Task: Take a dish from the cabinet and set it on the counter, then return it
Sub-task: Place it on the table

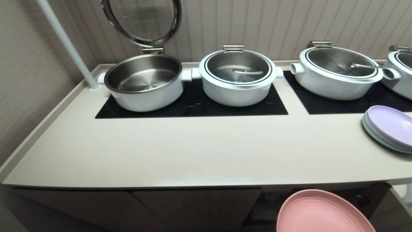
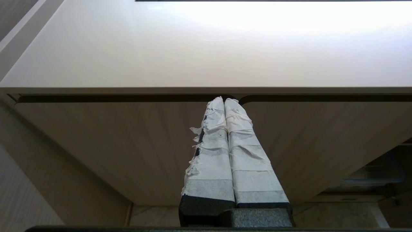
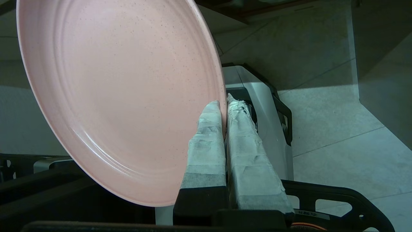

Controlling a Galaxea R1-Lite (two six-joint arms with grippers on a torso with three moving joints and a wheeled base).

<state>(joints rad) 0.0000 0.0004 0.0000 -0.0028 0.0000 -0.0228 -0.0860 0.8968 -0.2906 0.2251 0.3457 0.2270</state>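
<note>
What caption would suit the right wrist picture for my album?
The right pincer clamps the rim of a pink plate, holding it tilted above a tiled floor.

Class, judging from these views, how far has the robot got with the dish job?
Done: the pink dish is out of the cabinet. In hand: the right gripper pinches its rim below the counter edge. Left: set it on the counter, then return it. The left gripper is shut, idle.
</note>
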